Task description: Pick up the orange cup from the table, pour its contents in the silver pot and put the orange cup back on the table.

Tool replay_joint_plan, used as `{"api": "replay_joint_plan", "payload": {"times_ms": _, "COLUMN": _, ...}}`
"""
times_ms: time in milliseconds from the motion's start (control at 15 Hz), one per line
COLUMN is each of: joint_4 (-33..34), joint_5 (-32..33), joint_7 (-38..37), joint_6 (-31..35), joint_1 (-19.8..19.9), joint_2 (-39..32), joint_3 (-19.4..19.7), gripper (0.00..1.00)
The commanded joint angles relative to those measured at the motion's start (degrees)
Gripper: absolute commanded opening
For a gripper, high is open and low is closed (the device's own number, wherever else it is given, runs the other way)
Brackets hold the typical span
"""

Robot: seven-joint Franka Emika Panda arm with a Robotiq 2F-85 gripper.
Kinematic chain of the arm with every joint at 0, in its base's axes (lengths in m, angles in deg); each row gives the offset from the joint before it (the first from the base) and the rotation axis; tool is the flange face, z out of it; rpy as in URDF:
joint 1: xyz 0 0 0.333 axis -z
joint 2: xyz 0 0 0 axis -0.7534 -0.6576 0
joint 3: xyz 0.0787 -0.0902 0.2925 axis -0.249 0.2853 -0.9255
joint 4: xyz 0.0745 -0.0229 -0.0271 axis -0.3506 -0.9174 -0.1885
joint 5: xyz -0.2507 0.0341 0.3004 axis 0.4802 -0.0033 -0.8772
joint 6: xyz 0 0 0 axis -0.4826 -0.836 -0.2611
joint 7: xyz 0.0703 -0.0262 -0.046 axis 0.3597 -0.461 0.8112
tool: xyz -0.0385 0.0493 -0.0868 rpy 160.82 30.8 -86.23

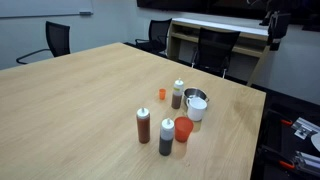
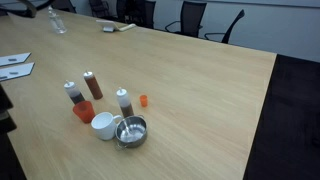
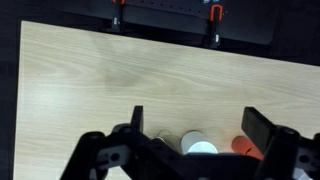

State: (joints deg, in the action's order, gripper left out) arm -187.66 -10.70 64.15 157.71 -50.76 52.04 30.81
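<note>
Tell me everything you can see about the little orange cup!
The orange cup is a small red-orange tumbler that looks like plastic. It stands upright on the light wooden table, mouth up, with a brown squeeze bottle on one side and open table on the other. It stands a little apart from the bottle. What is inside cannot be seen. Nothing is holding it.

On the table (image 2: 200,90), mug (image 2: 103,125) sits between red cup (image 2: 84,112) and pot (image 2: 131,131).

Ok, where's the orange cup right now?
The orange cup stands on the table in both exterior views, beside a brown squeeze bottle.
</note>
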Motion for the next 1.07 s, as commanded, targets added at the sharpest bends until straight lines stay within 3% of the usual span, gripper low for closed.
{"api": "replay_joint_plan", "payload": {"times_ms": 0, "joint_4": 0.08, "joint_5": 0.03, "joint_7": -0.06, "joint_6": -0.08, "joint_1": -0.1, "joint_2": -0.02, "joint_3": 0.07, "gripper": 1.0}}
{"api": "replay_joint_plan", "payload": {"times_ms": 533, "joint_4": -0.97, "joint_5": -2.6, "joint_7": -1.58, "joint_6": 2.73, "joint_1": -0.27, "joint_2": -0.01, "joint_3": 0.32, "gripper": 1.0}}
{"api": "replay_joint_plan", "payload": {"times_ms": 800, "joint_4": -4.66, "joint_5": -4.47, "joint_7": -2.42, "joint_6": 12.04, "joint_1": -1.16, "joint_2": 1.11, "joint_3": -1.22, "gripper": 1.0}}
{"api": "replay_joint_plan", "payload": {"times_ms": 1000, "joint_4": -9.08, "joint_5": -1.68, "joint_7": -3.15, "joint_6": 21.66, "joint_1": -2.36, "joint_2": 2.79, "joint_3": -4.02, "gripper": 1.0}}
